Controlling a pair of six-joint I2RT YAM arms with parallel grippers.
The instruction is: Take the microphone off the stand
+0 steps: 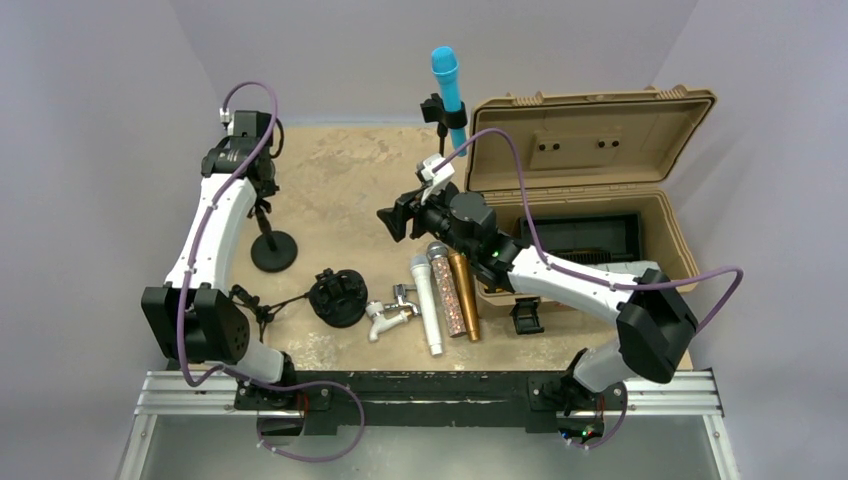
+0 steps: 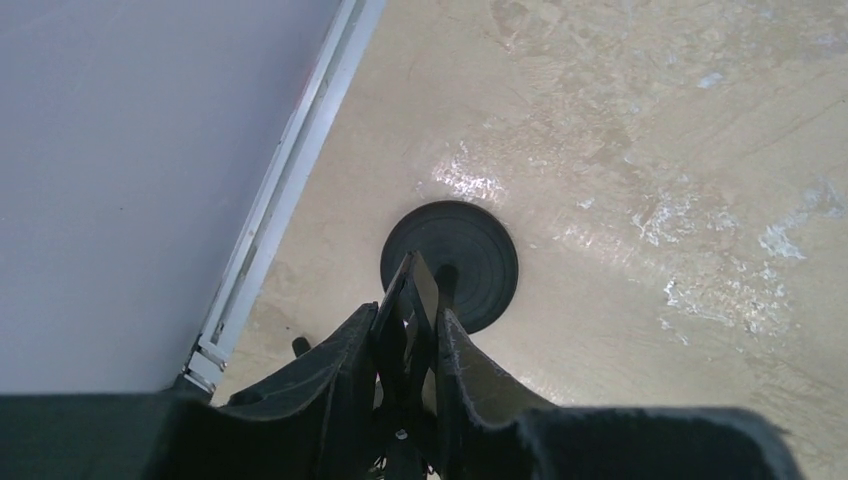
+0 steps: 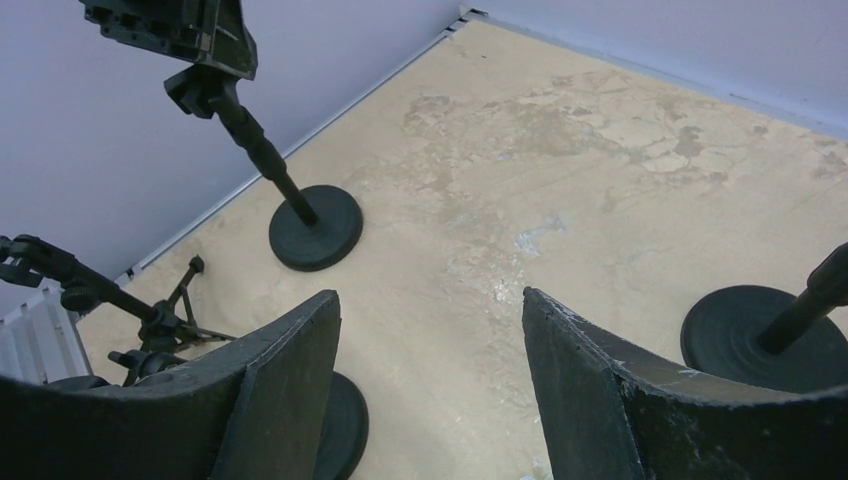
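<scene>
The blue microphone (image 1: pixel 446 82) stands upright in the clip of a black stand (image 1: pixel 456 115) at the back centre; in the right wrist view only that stand's round base (image 3: pixel 765 345) and pole show. My right gripper (image 1: pixel 393 222) (image 3: pixel 430 295) hovers open and empty in front of it, well below the microphone, over bare table. A second black stand (image 1: pixel 273 250) (image 3: pixel 315 228) at the left holds no microphone. My left gripper (image 1: pixel 262 190) (image 2: pixel 408 310) is shut on this stand's top clip (image 2: pixel 415 290), straight above its round base (image 2: pixel 455 262).
An open tan case (image 1: pixel 590 150) fills the right side. Three loose microphones, white (image 1: pixel 425 300), glittery (image 1: pixel 448 290) and gold (image 1: pixel 464 290), lie beside it. A black round mount (image 1: pixel 338 297) and a white tap (image 1: pixel 390 315) lie near the front. Purple walls close in left and back.
</scene>
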